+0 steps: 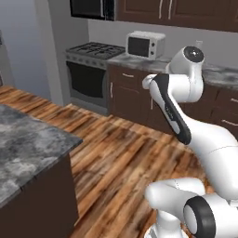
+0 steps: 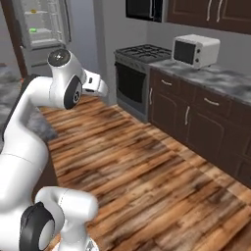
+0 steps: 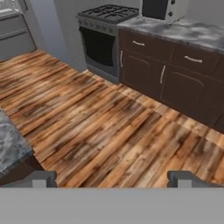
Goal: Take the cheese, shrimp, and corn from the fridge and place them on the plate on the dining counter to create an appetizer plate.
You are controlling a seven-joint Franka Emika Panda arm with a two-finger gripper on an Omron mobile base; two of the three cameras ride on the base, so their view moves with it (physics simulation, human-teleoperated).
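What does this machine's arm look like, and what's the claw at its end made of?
The arm is glossy white, built of rounded tube-like segments with dark grey caps and bands at the joints. No loose cables show. The claw ends in two small dark grey, blocky fingertips.

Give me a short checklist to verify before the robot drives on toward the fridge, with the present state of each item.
1. End effector open and carrying nothing: ok; the fingertips stand wide apart over bare wooden floor.
2. Fridge open: ok; lit shelves show in the right base view.
3. Corn on a shelf: ok, a small green thing lies there.
4. Cheese and shrimp located: cannot tell, too small at this range.
5. Floor toward the fridge free: ok.
6. Arm clear of the marbled counter: ok in the left base view.
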